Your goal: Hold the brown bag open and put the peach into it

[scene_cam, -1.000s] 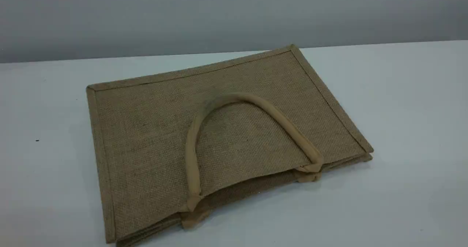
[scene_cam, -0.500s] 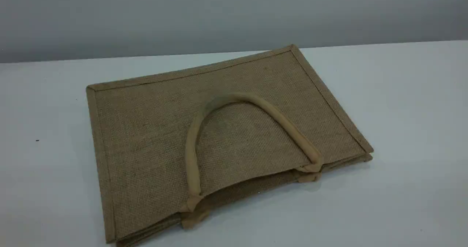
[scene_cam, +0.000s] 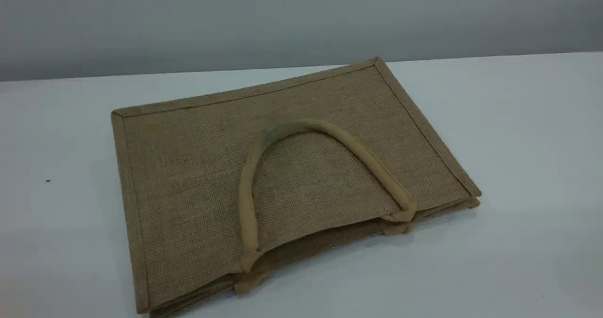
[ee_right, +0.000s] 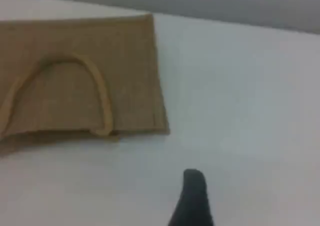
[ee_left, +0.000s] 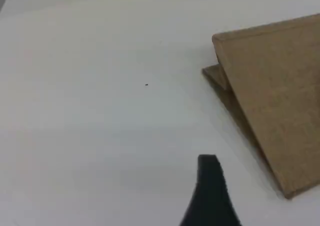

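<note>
Jute-brown and coarsely woven, the brown bag (scene_cam: 198, 176) lies flat on its side on the pale grey-white bench (scene_cam: 518, 143), its bound edges forming a slanted rectangle near the middle of the scene view. One padded lighter-tan loop handle (scene_cam: 301, 126) rests arched across the upper panel; the ends of a second handle (scene_cam: 247, 282) show beneath the near edge, where the mouth of the bag gapes slightly as a dark slit. A plain grey wall (scene_cam: 301, 21) rises behind the far edge of the bench. A small dark speck (scene_cam: 48, 181) marks the bench surface well to the left of the bag. Neither arm appears in the scene view. In the left wrist view, one dark fingertip of the left gripper (ee_left: 210, 196) sits at the bottom edge above bare bench, with a corner of the bag to the right and apart from it. In the right wrist view, one dark fingertip of the right gripper (ee_right: 192, 198) shows likewise over bare bench, the bag and its handle lying up and to the left, not touched. Both sets of fingers stand wide and hold nothing. The peach shows in none of the three views, so its position cannot be told.
</note>
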Robot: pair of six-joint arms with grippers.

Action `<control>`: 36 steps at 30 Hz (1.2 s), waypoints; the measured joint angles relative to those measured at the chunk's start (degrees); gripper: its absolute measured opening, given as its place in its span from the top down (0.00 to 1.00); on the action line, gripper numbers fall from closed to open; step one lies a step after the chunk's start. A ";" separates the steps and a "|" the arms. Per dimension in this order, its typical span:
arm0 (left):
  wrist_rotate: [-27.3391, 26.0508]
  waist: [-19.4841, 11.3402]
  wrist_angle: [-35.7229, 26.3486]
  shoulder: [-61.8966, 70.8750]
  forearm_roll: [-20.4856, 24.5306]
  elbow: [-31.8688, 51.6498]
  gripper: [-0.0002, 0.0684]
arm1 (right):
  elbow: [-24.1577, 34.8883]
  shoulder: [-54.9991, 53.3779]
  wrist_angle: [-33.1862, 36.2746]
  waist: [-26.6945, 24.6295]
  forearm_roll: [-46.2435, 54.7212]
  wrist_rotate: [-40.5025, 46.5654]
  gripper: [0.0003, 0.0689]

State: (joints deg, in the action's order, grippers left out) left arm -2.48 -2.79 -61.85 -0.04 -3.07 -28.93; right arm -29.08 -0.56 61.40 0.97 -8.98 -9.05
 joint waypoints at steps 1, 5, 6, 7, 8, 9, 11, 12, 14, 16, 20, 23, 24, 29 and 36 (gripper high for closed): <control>0.06 0.00 0.00 0.00 0.00 0.00 0.32 | 0.00 0.51 0.08 -0.64 -0.11 0.00 0.27; 0.06 0.00 0.00 0.04 0.00 0.00 0.32 | 0.00 0.58 0.08 -1.81 -0.15 0.00 0.28; 0.06 0.00 0.00 0.04 0.00 0.00 0.32 | 0.00 0.58 0.08 -2.21 -0.15 0.00 0.28; 0.06 0.00 0.00 0.04 0.00 0.00 0.32 | 0.00 0.56 0.08 -2.78 -0.15 0.00 0.28; 0.06 0.00 0.00 0.04 0.00 0.00 0.32 | 0.00 0.56 0.08 -3.20 -0.15 0.00 0.28; 0.06 0.06 0.00 0.04 0.00 0.00 0.32 | 0.00 0.56 0.08 -3.53 -0.15 0.00 0.28; 0.06 0.06 0.00 0.04 0.00 0.00 0.32 | 0.00 0.56 0.02 -3.53 -0.15 0.00 0.29; 0.06 0.06 0.00 0.04 0.00 0.00 0.32 | 0.00 0.56 0.02 -3.53 -0.15 0.00 0.29; 0.06 0.06 0.00 0.04 0.00 0.00 0.32 | 0.00 0.56 0.02 -3.53 -0.10 0.00 0.29; 0.06 0.06 0.00 0.04 0.00 0.00 0.32 | 0.00 0.56 0.02 -3.53 -0.10 0.00 0.29; 0.06 0.11 0.00 0.04 0.00 0.00 0.32 | 0.00 0.56 0.02 -3.53 -0.10 0.00 0.29; 0.06 0.11 0.00 0.04 0.00 0.00 0.32 | 0.00 0.56 0.02 -3.53 -0.10 0.00 0.29; 0.06 0.11 0.00 0.04 0.00 0.00 0.32 | 0.00 0.56 0.02 -3.53 -0.10 0.00 0.29; 0.06 0.11 0.00 0.04 0.00 0.00 0.32 | 0.00 0.56 0.02 -3.53 -0.10 0.00 0.29; 0.06 0.11 0.00 0.04 0.00 0.00 0.32 | 0.00 0.56 0.02 -3.28 -0.05 0.00 0.29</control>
State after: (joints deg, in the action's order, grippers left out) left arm -2.42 -2.69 -61.85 0.00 -3.07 -28.93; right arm -29.08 0.00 61.42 -2.31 -9.03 -9.05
